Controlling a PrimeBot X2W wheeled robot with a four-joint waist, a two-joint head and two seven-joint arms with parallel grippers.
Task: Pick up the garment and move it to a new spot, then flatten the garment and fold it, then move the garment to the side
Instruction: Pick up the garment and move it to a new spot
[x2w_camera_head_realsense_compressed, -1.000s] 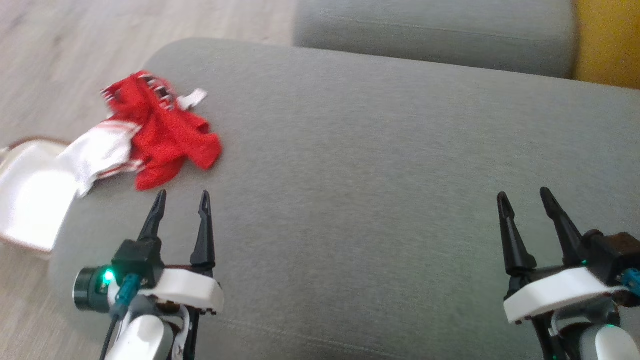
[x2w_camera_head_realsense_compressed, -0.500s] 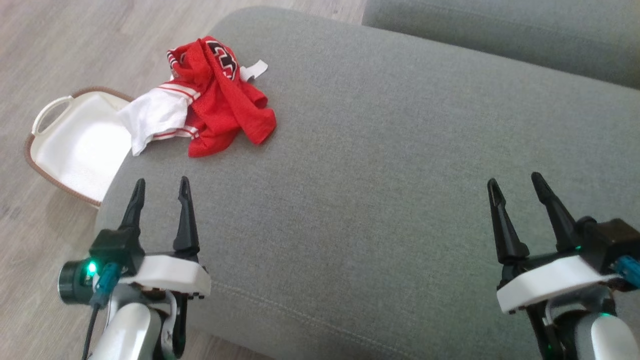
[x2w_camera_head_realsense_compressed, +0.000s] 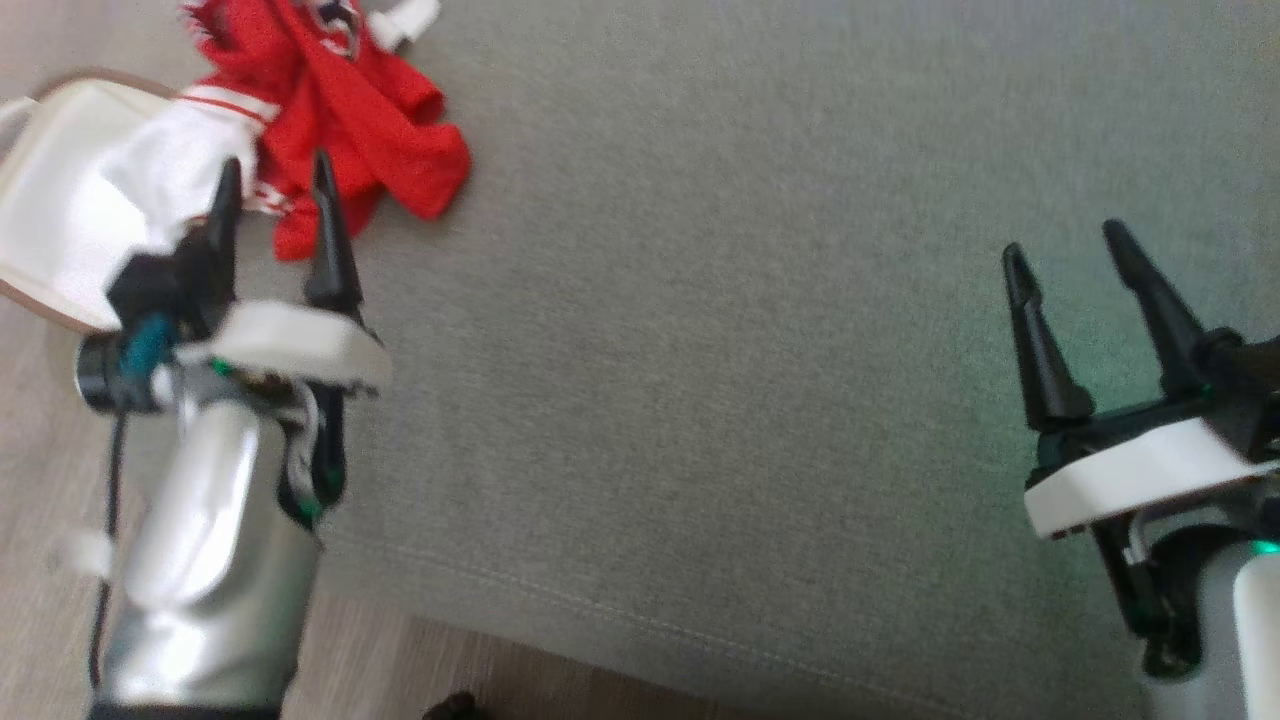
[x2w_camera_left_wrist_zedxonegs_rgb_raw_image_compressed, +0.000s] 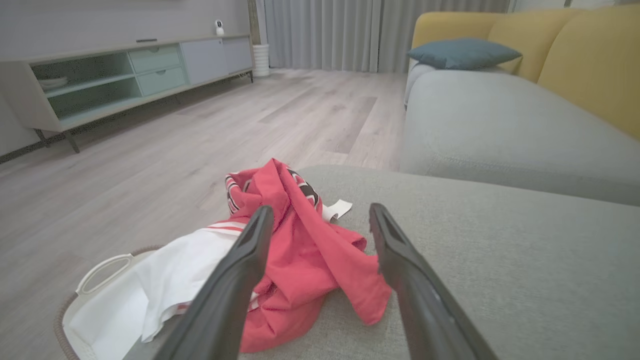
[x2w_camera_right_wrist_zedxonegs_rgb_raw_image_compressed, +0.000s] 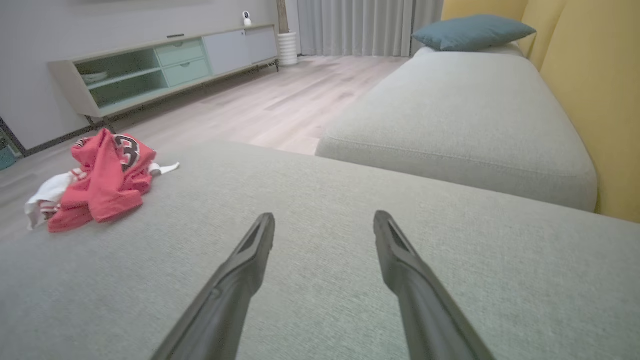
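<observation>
The garment (x2w_camera_head_realsense_compressed: 340, 110) is a crumpled red jersey with white striped sleeves, bunched at the far left corner of the grey cushion (x2w_camera_head_realsense_compressed: 720, 330). One white sleeve hangs over the cushion's edge. My left gripper (x2w_camera_head_realsense_compressed: 272, 172) is open, its fingertips just short of the garment's near edge. In the left wrist view the garment (x2w_camera_left_wrist_zedxonegs_rgb_raw_image_compressed: 300, 250) lies straight ahead between the two fingers, untouched. My right gripper (x2w_camera_head_realsense_compressed: 1062, 240) is open above bare cushion at the right, far from the garment (x2w_camera_right_wrist_zedxonegs_rgb_raw_image_compressed: 105, 185).
A white basket (x2w_camera_head_realsense_compressed: 50, 230) with a brown rim stands on the wooden floor against the cushion's left edge, under the hanging sleeve. A second grey cushion (x2w_camera_right_wrist_zedxonegs_rgb_raw_image_compressed: 460, 110) and yellow sofa back (x2w_camera_right_wrist_zedxonegs_rgb_raw_image_compressed: 590, 90) lie beyond. A low cabinet (x2w_camera_left_wrist_zedxonegs_rgb_raw_image_compressed: 125, 75) stands by the far wall.
The head view has tilted and shifted. My left gripper has reached forward, from well short of the garment to its near edge. The right gripper stays open over the cushion.
</observation>
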